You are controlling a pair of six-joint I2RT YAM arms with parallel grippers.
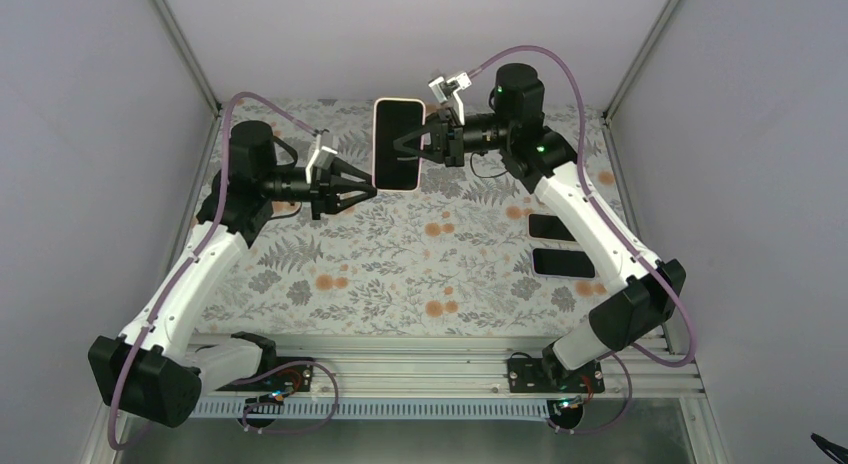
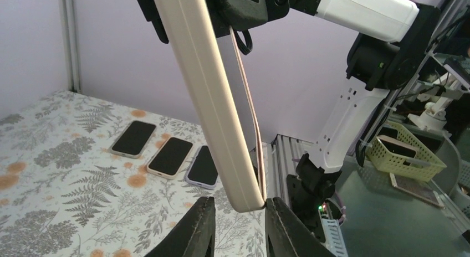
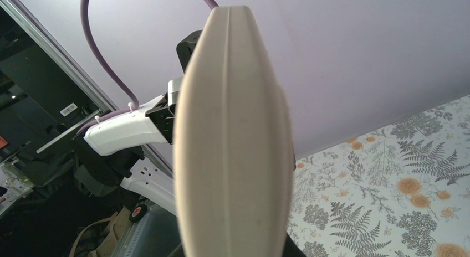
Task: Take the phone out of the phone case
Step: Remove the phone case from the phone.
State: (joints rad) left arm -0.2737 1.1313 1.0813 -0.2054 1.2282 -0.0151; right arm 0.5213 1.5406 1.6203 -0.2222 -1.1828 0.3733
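A phone in a cream case [image 1: 398, 144] is held upright in the air above the back of the table, its dark screen facing the top camera. My right gripper [image 1: 414, 144] is shut on the case's right long side. In the right wrist view the case's edge [image 3: 233, 146] fills the middle and hides the fingers. My left gripper [image 1: 370, 190] is open at the case's lower left corner. In the left wrist view that corner [image 2: 246, 200] sits between the two fingers [image 2: 194, 229], close to the right one, with a gap to the left one.
Two cased phones [image 1: 552, 226] [image 1: 563, 263] lie screen-up at the right of the floral table [image 1: 400, 274]; the left wrist view shows three in a row [image 2: 169, 155]. Grey walls stand on three sides. A yellow basket [image 2: 407, 154] sits off the table.
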